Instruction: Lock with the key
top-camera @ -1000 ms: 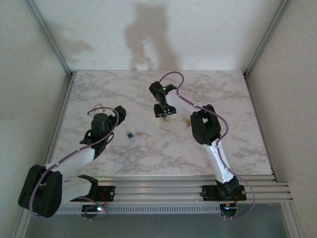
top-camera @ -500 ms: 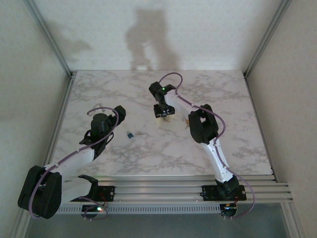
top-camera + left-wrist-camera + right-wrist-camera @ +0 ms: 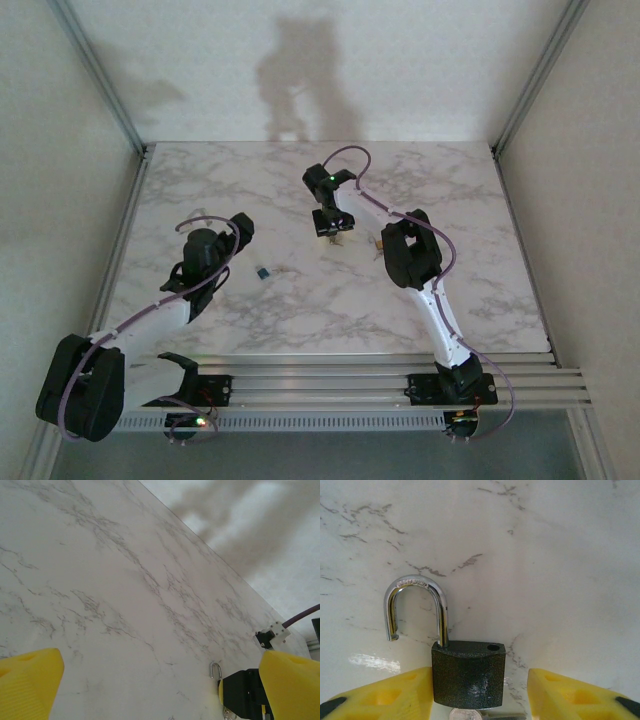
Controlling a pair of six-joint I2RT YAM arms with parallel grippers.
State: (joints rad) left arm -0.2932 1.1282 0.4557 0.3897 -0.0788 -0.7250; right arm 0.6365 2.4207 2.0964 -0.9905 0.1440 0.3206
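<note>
padlock (image 3: 467,672) is lying flat on the bench (image 3: 560,555), around mid-bench and a bit toward the far side in the top view. shackle (image 3: 415,600) is standing open: one leg seated, free end swung off to the side, its socket hole in the body showing empty.

long axis is running straight out from the right claw (image 3: 479,697), with the shackle pointing away and the keyhole end tucked back toward the wrist. round silver piece (image 3: 465,714) is poking out at that end. probably the key's head, but the frame edge is cutting it off.

right claw is straddling the body, part-spread, not pinching. one pad (image 3: 390,695) is sitting right at the body's side, the other is showing a clear gap.

left claw (image 3: 160,690) is hanging fully spread, holding nothing, well apart, looking at the padlock from the side. right arm is much nearer.

small blue item (image 3: 263,271) is lying between the arms and a small tan item (image 3: 381,243) is sitting by the right elbow. can't tell what either is; neither is blocking.

my read: the next move is a squeeze across the body's short axis, then the shackle's free end goes back over its hole. risk: uneven pads shoving the lock sideways.
</note>
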